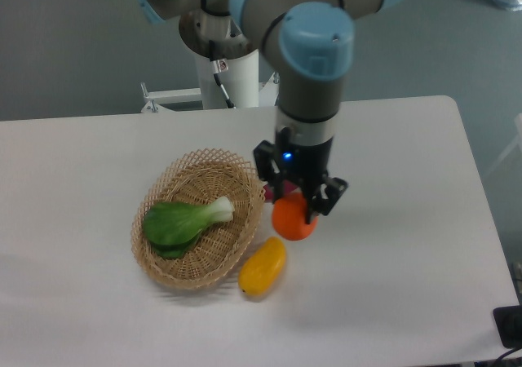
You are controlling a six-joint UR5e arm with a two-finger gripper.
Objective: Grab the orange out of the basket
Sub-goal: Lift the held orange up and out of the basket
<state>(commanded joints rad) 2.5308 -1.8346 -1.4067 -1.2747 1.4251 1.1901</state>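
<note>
The gripper (297,206) was clamped on the orange (293,218), which hung directly beneath the fingers, pinched near its top, with most of the fruit showing below them. The orange was to the right of the basket (245,174), outside its rim and apparently clear of the table (408,179). Just below and left of the orange lay the yellow fruit (263,267), its long axis tilted up toward the right. Judged: the pick looked done; any further travel depends on the orange staying centred under the fingers.

Count: one orange, one basket, one yellow fruit, one leafy green vegetable (183,222) inside the basket. A dark red sliver (268,192) showed at the gripper's left edge; identity unclear.
</note>
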